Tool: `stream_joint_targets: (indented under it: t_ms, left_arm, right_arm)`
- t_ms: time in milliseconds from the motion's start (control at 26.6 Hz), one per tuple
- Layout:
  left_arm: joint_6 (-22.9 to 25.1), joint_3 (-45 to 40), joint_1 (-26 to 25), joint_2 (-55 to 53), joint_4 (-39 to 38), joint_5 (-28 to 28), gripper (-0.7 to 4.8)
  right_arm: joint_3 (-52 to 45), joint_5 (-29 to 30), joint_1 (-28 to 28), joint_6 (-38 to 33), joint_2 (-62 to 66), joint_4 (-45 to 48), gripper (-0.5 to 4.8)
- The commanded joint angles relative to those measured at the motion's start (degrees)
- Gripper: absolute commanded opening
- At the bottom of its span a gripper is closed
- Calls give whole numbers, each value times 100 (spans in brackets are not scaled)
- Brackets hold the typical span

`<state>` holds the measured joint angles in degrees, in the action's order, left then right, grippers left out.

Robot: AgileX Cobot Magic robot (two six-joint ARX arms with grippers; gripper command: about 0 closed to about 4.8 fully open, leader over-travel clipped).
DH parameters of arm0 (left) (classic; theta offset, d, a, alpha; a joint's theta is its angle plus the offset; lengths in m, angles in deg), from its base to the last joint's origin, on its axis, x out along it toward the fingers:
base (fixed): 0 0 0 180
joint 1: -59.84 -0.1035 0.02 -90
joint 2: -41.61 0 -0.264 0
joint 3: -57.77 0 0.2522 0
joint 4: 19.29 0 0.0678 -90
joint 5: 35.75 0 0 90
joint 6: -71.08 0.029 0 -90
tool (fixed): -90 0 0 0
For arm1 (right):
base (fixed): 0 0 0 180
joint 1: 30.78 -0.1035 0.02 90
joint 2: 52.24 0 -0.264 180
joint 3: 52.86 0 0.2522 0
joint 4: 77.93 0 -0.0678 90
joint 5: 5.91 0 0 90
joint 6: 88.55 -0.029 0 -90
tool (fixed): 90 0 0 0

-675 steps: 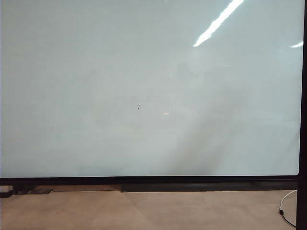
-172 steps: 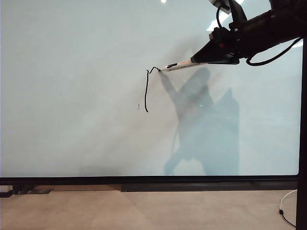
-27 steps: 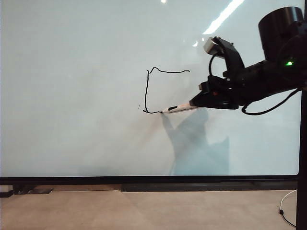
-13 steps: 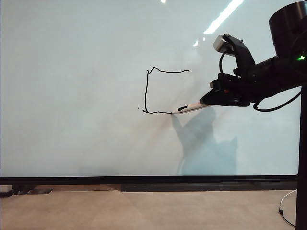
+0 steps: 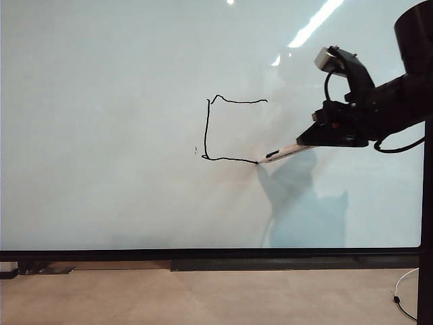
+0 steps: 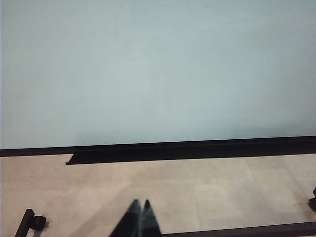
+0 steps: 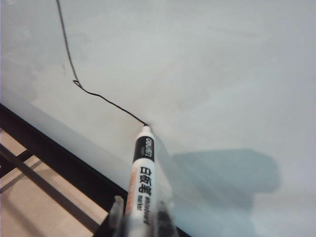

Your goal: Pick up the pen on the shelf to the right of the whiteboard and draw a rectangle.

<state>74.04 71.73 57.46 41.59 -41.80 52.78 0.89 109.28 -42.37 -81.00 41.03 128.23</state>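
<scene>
Your whiteboard fills nearly the whole exterior view, standing upright above a tan floor. On it sits the rectangle, only partly drawn: a top stroke, a left side and most of a bottom stroke, with the right side open. Your right hand reaches in from the right, clamped tight on the pen, whose tip touches the board at the end of the bottom stroke. Your left hand hangs low over the floor, fingertips pressed together, holding nothing.
</scene>
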Motion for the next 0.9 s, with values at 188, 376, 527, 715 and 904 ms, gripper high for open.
stream_joint_targets:
  t_ms: [188, 376, 527, 715, 904]
  left_arm:
    - [2, 22, 2, 0, 68, -22, -5]
    - [2, 20, 2, 0, 66, -13, -5]
    - [2, 20, 2, 0, 63, -13, -5]
    - [2, 22, 2, 0, 66, -2, -5]
    - [2, 20, 2, 0, 63, -2, -5]
  right_arm:
    - [-177, -407, 205, 79, -297, 243, -6]
    - [-289, -247, 229, 70, -376, 326, -6]
    - [-391, -219, -52, 249, -748, -122, -6]
    - [20, -1685, -870, 1993, -1917, -2597, -5]
    - [1032, -2378, -1049, 2778, -1991, -4614, -5]
